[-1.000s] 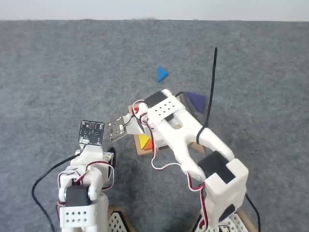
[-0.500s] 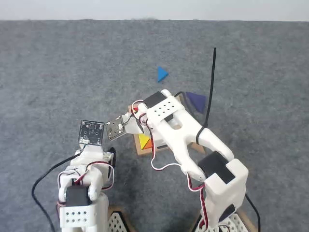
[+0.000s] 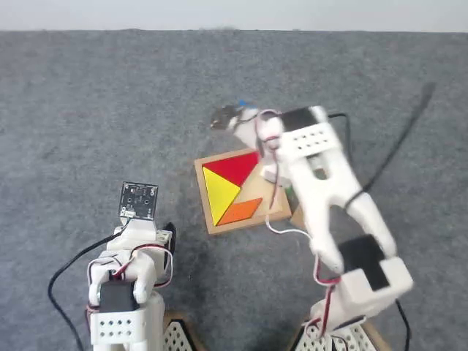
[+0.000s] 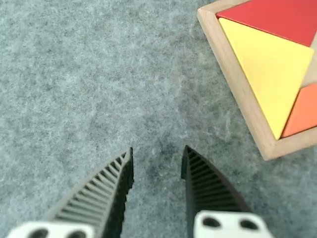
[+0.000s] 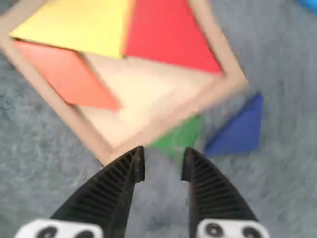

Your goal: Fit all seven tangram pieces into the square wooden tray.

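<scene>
Robotics lab bench: grey felt tabletop (image 3: 88,95), two white desktop arms (image 3: 322,190), loose cabling (image 3: 53,285), plain pale wall (image 3: 219,13) behind.

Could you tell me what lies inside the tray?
A red triangle, a yellow triangle and an orange piece; the rest is bare wood. The right arm hides one edge from above.

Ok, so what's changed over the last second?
The right arm swung off the tray, rightward and toward the table's far side; the right gripper now hangs open by the green piece beside the tray, holding nothing. That uncovers the red piece, yellow piece and orange piece in the tray. The left gripper and the tray stayed put.
</scene>
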